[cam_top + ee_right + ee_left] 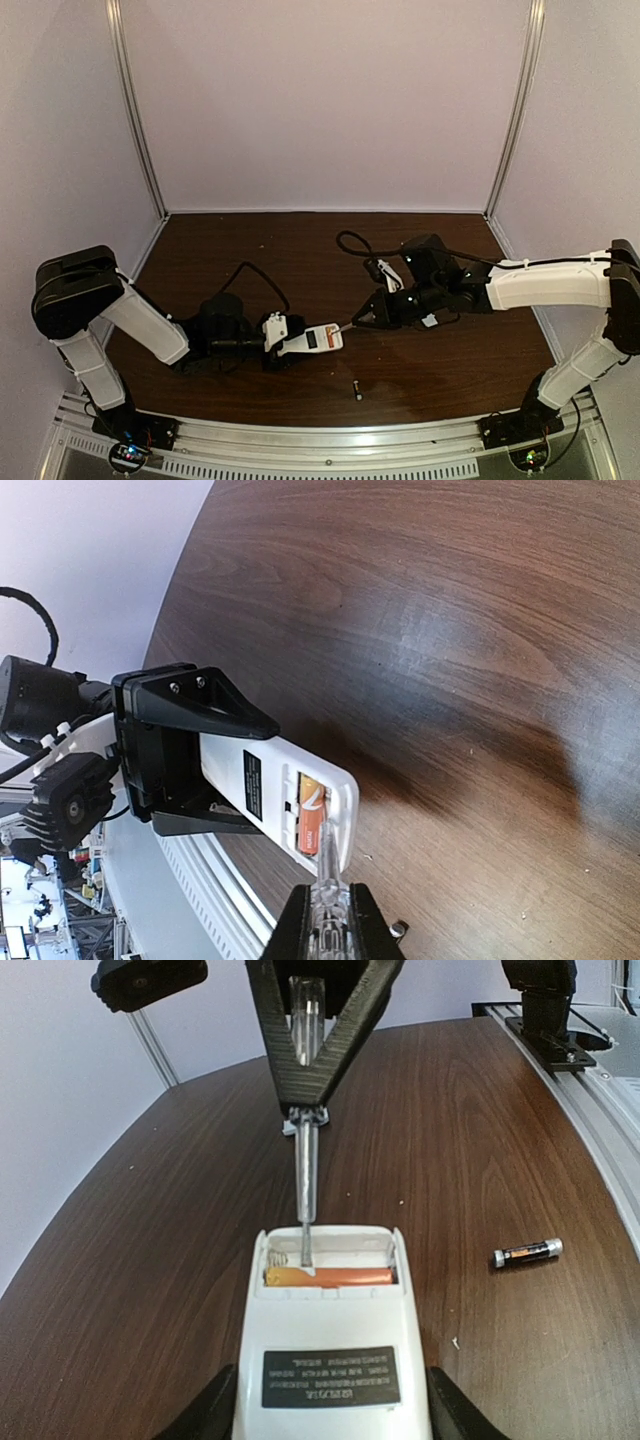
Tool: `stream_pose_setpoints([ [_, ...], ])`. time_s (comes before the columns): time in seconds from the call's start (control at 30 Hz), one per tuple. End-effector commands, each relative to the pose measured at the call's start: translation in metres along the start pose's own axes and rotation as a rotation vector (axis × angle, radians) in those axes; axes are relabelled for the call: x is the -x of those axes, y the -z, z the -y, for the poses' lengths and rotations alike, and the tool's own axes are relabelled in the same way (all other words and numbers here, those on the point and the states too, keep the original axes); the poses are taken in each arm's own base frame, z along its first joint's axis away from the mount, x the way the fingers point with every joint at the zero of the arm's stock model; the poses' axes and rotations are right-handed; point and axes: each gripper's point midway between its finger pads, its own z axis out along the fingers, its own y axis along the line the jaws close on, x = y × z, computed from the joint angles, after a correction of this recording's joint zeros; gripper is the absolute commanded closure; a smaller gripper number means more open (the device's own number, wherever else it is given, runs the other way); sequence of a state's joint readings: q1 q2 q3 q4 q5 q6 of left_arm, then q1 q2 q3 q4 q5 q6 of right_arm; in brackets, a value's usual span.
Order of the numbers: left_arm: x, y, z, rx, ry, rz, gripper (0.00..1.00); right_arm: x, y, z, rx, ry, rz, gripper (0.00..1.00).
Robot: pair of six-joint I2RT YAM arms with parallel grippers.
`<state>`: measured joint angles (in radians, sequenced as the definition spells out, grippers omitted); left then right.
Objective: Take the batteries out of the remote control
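Here, left jaws gripping remote control [330, 1330], right jaws tight on screwdriver [305, 1180] at compartment [330, 1252] edge.

The bench [480, 1140] is dark wood grain with a soft sheen, the remote control [330, 1330] smooth white plastic, the screwdriver [305, 1180] bright metal in its shaft, clear plastic in its handle.

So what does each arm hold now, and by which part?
Left fingers clamp the remote control by its two long edges, near the label end. Right fingers pinch the screwdriver by its clear handle.
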<state>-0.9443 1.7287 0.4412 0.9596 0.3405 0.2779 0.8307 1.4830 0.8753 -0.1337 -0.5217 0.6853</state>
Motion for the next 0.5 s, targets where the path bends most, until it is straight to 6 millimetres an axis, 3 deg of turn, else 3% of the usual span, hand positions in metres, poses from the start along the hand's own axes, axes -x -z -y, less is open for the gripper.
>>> stream_pose_setpoints([
  [0.0, 0.061, 0.003, -0.009, 0.011, -0.073, 0.225, 1.0, -0.011, 0.0, 0.018, 0.01, -0.035, -0.014, 1.0],
  [0.47, 0.059, 0.003, -0.01, -0.007, -0.057, 0.234, 1.0, -0.015, -0.005, 0.04, 0.003, -0.065, -0.028, 1.0],
])
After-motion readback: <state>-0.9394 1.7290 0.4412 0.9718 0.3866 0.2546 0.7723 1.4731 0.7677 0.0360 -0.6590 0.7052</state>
